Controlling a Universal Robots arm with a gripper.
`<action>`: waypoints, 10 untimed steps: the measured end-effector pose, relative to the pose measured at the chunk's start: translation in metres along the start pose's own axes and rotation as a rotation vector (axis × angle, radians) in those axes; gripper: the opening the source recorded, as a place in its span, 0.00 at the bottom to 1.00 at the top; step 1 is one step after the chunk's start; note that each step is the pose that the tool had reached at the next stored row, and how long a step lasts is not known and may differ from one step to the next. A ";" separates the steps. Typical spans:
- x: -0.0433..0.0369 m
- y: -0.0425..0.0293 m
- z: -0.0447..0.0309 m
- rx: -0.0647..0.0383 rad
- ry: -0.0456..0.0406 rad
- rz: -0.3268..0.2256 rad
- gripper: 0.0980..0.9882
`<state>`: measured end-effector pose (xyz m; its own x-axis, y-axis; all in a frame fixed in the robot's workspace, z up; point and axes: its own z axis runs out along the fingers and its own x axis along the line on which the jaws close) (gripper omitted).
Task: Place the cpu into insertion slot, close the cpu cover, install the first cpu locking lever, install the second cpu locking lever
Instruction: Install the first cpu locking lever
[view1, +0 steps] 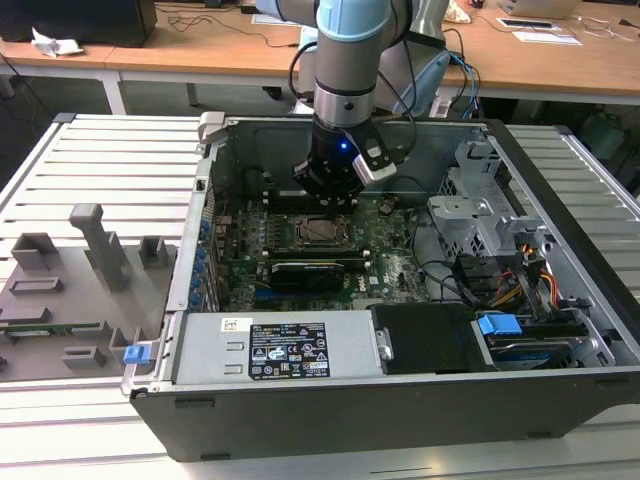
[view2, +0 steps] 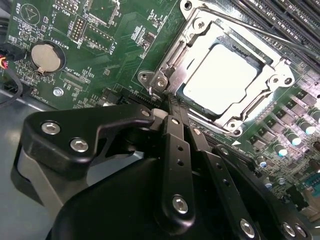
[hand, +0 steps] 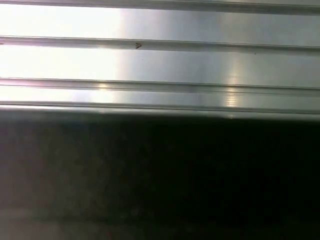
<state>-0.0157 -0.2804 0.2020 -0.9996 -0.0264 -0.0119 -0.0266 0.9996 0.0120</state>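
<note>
- While the arm stands inside the open computer case (view1: 560, 390), its claw (view1: 325, 200) hangs just above the socket area of the green motherboard (view1: 395, 240).
- Claw state: in the second wrist view the black fingers (view2: 177, 150) lie pressed together, closed with nothing between them; the claw (view2: 173, 107) has its tips at the socket's corner, beside a hinge screw (view2: 161, 81).
- Cpu (view2: 220, 75): seated in the insertion slot (view2: 227, 120), its pale metal top facing up and brightly lit.
- Cpu cover (view2: 192, 37): lying down flat over the chip's edges, framing it through the central window.
- A thin metal locking lever (view2: 260, 31) runs along the far side of the socket, next to the long black memory slots (view2: 280, 15).
- A coin battery (view2: 44, 56) sits on the board, well apart from the socket.
- Grey fixtures (view1: 95, 250) stand on the slatted bench (view1: 120, 160), on the exterior view's left of the case.
</note>
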 end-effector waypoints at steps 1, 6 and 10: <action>0.0000 0.0000 0.0005 0.000 0.0000 0.000 0.01; 0.0000 0.0002 0.0019 0.000 -0.0002 0.000 0.01; -0.0001 0.0004 -0.0088 0.000 -0.0002 0.000 0.01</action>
<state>-0.0156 -0.2800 0.2108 -0.9996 -0.0264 -0.0121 -0.0265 0.9996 0.0116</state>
